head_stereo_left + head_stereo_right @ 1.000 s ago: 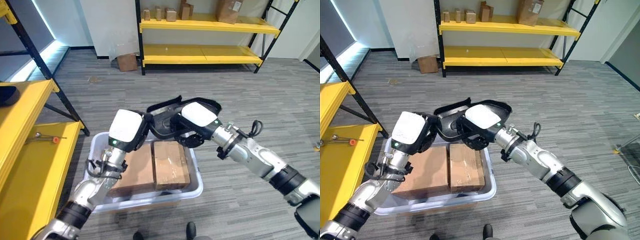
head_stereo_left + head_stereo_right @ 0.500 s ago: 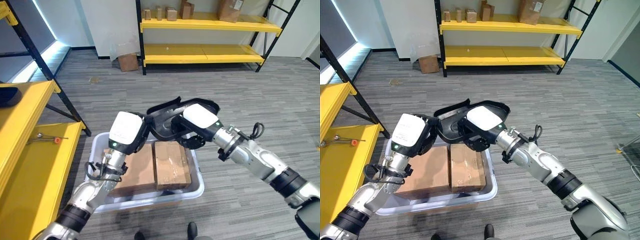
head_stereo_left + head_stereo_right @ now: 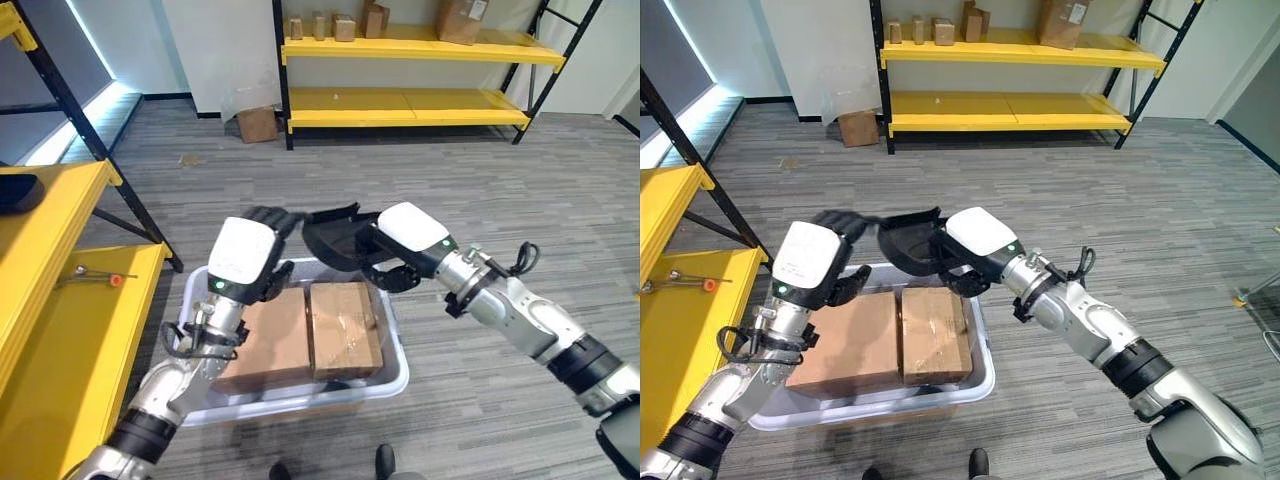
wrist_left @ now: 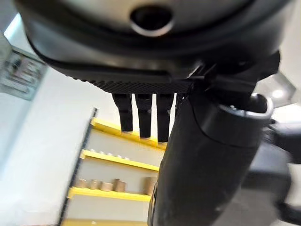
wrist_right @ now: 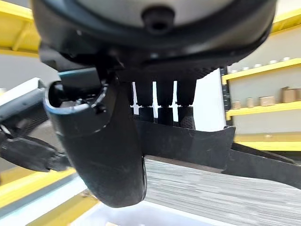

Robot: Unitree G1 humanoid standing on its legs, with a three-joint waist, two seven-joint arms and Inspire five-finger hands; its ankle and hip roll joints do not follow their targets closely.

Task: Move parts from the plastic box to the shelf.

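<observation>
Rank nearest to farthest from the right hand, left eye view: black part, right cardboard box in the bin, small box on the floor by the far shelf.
1. black part: in the right hand, fingers curled on it.
2. right cardboard box: just below the hand, inside the plastic box.
3. small box on the floor: far back, at the far shelf's left end.

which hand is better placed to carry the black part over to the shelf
Right. The right hand is curled on the black part, holding it above the plastic box. The left hand is open beside it, gripping nothing.
</observation>
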